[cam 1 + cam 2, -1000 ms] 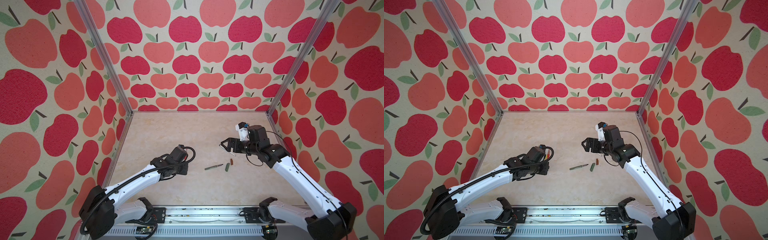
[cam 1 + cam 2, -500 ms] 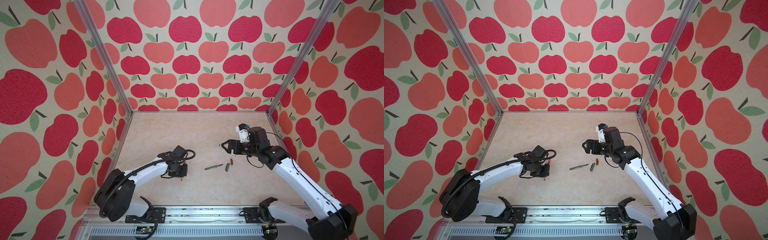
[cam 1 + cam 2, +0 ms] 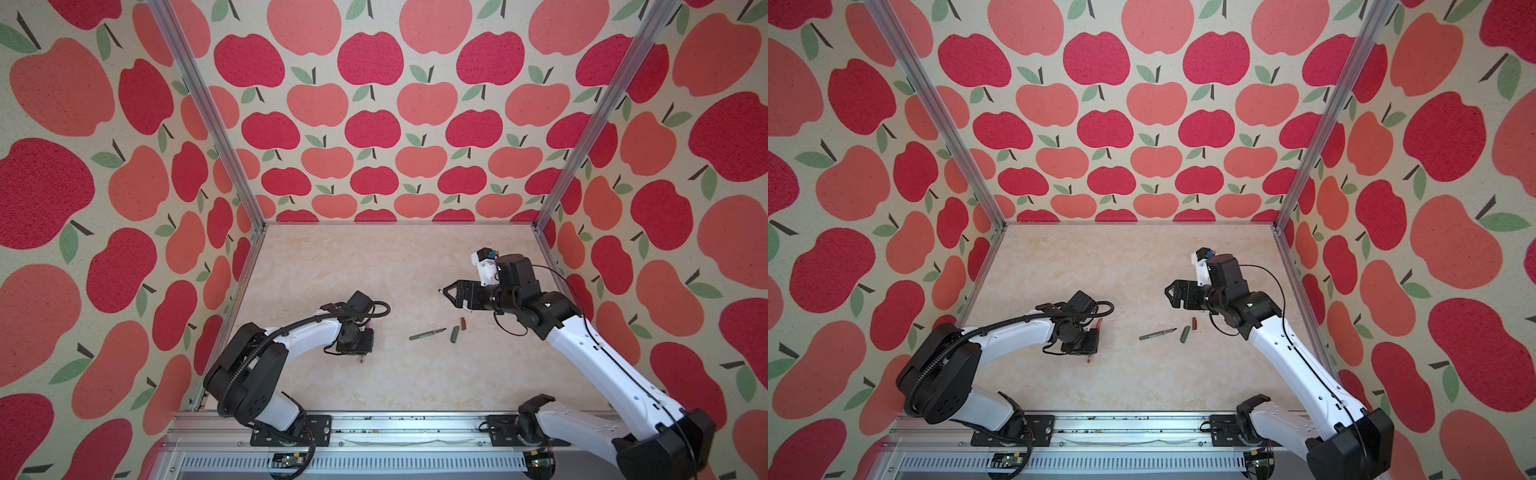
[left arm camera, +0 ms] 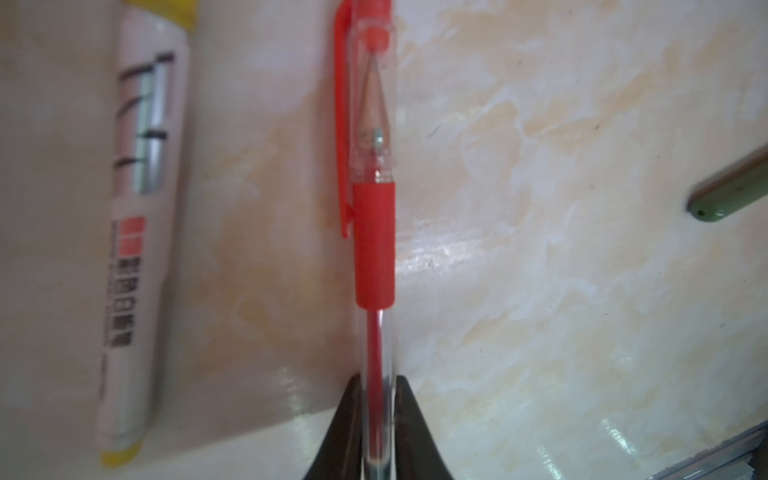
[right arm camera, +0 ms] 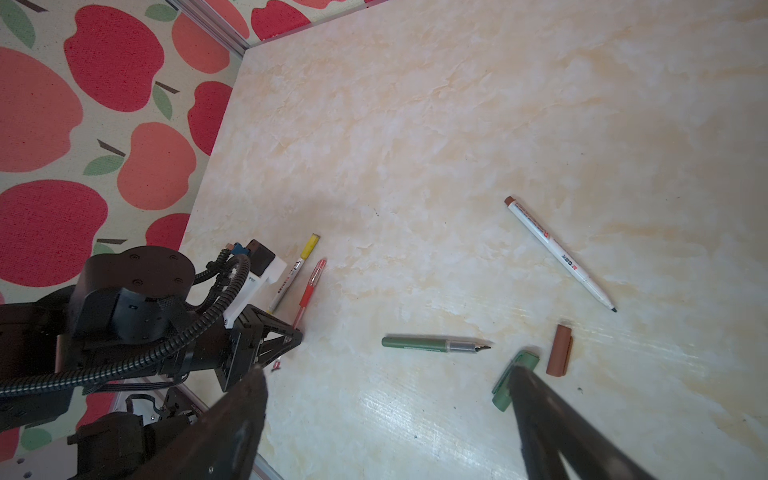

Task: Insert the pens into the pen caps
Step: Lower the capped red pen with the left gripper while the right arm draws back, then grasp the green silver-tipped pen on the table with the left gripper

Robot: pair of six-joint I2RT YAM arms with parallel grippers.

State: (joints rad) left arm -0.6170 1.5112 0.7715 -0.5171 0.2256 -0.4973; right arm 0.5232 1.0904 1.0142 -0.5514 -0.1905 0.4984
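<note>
The red pen (image 4: 374,249) wears its red clip cap (image 4: 365,104) and lies on the table. My left gripper (image 4: 376,415) is shut on its clear barrel, low over the table (image 3: 360,353). Beside it lies a white pen (image 4: 133,249) with a yellow cap (image 5: 309,245) on. The dark green pen (image 3: 427,333) lies uncapped mid-table, with the green cap (image 3: 454,333) and brown cap (image 3: 463,323) just right of its tip. A white pen with a dark tip (image 5: 557,251) lies uncapped beyond them. My right gripper (image 5: 385,370) hangs open and empty above this group (image 3: 1173,295).
Apple-patterned walls and metal corner posts (image 3: 540,224) enclose the marble tabletop (image 3: 374,266) on three sides. A metal rail (image 3: 374,428) runs along the front edge with both arm bases on it.
My left arm has folded back and lowered the red pen onto the table beside the yellow-capped pen. The right arm has stayed where it was, still open.
</note>
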